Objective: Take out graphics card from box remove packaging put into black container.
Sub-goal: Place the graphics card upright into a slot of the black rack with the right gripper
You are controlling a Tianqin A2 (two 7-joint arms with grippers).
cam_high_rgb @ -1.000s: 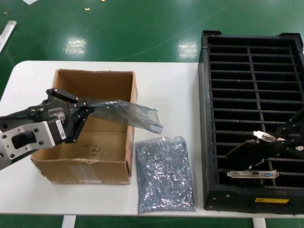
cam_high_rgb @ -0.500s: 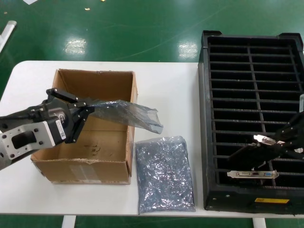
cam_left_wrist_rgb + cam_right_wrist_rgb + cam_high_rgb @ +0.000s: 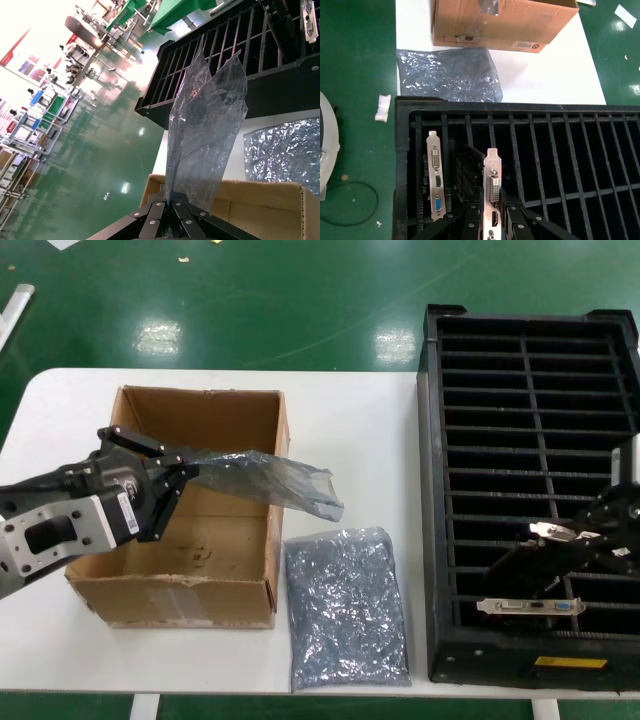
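Two arms busy: right end effector (image 3: 590,545) clamps the card (image 3: 491,187) by its bracket end, long axis across the container (image 3: 430,490) over a slot at 5 o'clock, while left end effector (image 3: 170,485) pinches the bag (image 3: 265,480) above the box (image 3: 235,595).

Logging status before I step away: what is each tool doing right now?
Left tool: shut on the packaging, held above the box.
Right tool: shut on the graphics card, over the black container.
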